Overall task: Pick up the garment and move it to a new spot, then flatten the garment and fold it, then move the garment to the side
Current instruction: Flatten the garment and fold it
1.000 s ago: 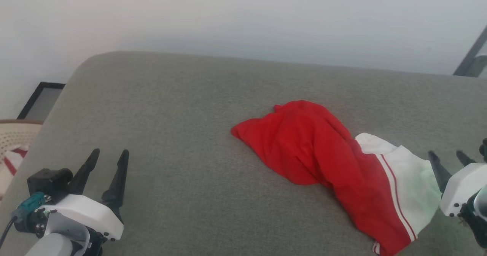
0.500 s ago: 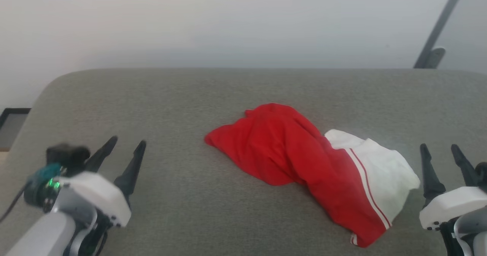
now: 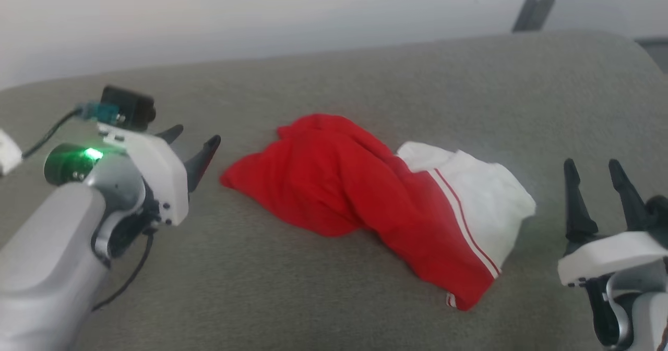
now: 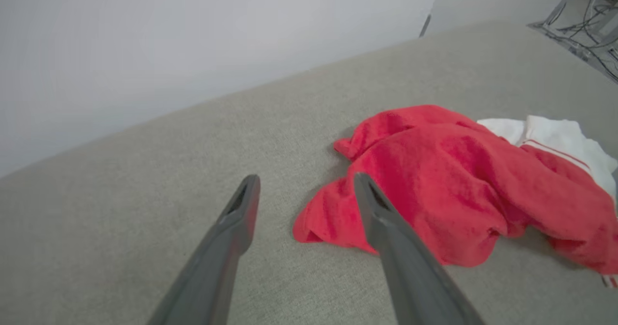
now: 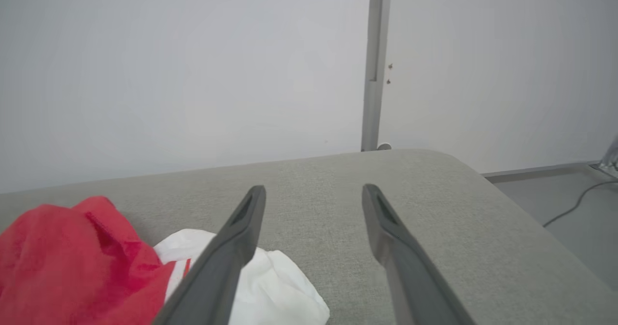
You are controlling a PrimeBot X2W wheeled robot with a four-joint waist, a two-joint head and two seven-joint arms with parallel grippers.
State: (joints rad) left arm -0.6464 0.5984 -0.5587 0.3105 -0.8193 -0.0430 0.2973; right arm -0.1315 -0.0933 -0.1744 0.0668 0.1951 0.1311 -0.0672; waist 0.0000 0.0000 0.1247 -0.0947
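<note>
Garment (image 3: 365,205) bunched in a heap mid-cushion (image 3: 313,299); red bulk toward 9 o'clock, white sleeve toward 3 o'clock. No lettering visible.

Left gripper (image 3: 197,134) at 9 o'clock of the heap: fingers spread, empty, tips close to the red edge, apart from it.

Right gripper (image 3: 591,164) at 3 o'clock: fingers spread, empty, near the sleeve, not touching.

Judged progress: nil. Pick-up not yet begun; move, flatten, fold and set-aside all left.

Grey forearm (image 3: 42,257), white-cased left tool (image 3: 197,134), dark fingers (image 3: 203,158)
</note>
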